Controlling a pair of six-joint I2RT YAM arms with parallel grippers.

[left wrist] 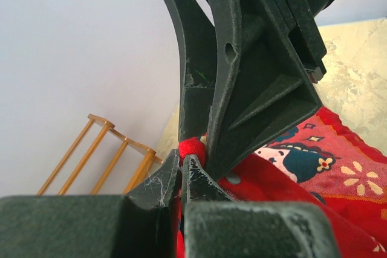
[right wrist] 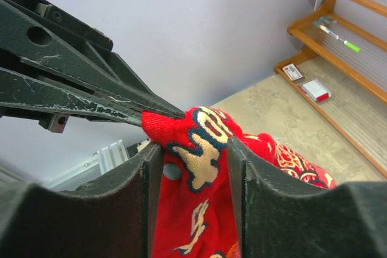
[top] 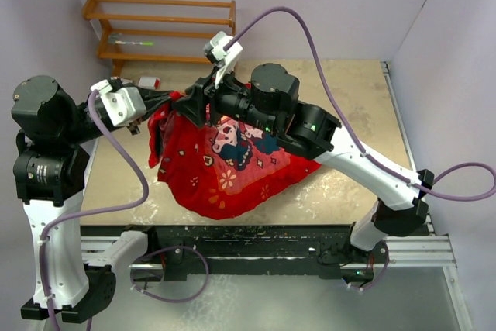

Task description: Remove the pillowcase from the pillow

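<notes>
The red pillowcase (top: 225, 164) lies bunched in the middle of the table, cartoon faces and flowers up. The pillow does not show; the fabric covers it. My left gripper (top: 167, 106) is shut on the pillowcase's far left corner; in the left wrist view (left wrist: 181, 160) its tips pinch a red fold (left wrist: 192, 148). My right gripper (top: 192, 105) meets the same corner from the right. In the right wrist view (right wrist: 193, 144) its jaws stand part closed, with a wad of lettered red fabric (right wrist: 205, 149) between them, not yet gripped. The corner is lifted off the table.
A wooden rack (top: 155, 29) stands against the back wall at the left, with a pen on a shelf. A small white and red box (top: 149, 81) lies on the table (top: 349, 98) near it. Walls close in on both sides.
</notes>
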